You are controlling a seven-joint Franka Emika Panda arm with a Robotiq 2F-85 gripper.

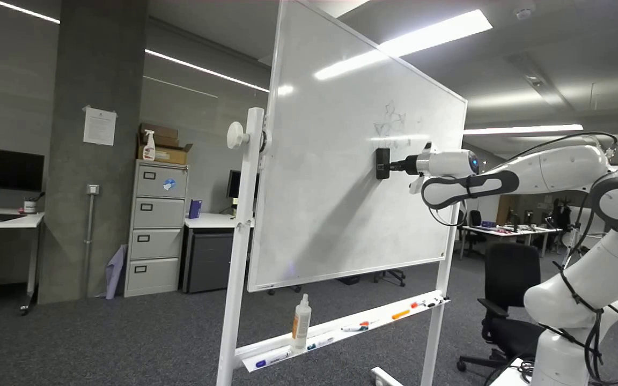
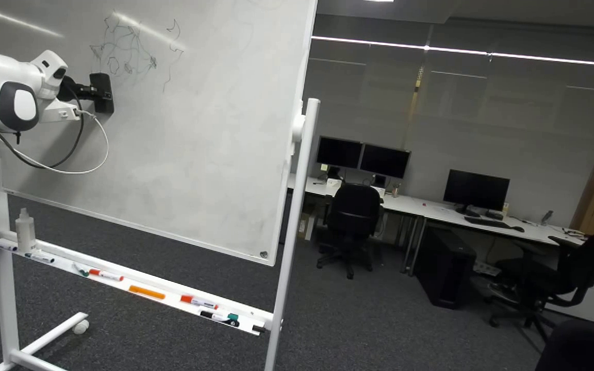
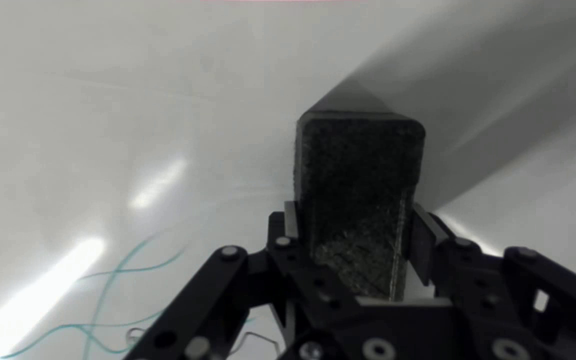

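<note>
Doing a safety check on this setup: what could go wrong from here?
1. Slip: the gripper holds the black block by its sides, so pushing on the whiteboard might twist or slide it.
2. Roll: the stand has a castor, lock state not visible; it could shift under load.
3. Snag: the looped white cable hangs in front of the whiteboard and may catch.

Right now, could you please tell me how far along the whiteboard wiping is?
Looks far from done: the black eraser is gripped and seemingly set against the whiteboard; faint smears beside it hint at some wiping.
In hand: the gripper is shut on the eraser, below the scribbled drawing in both exterior views.
Left: that drawing is plainly visible, so much erasing probably remains.
</note>
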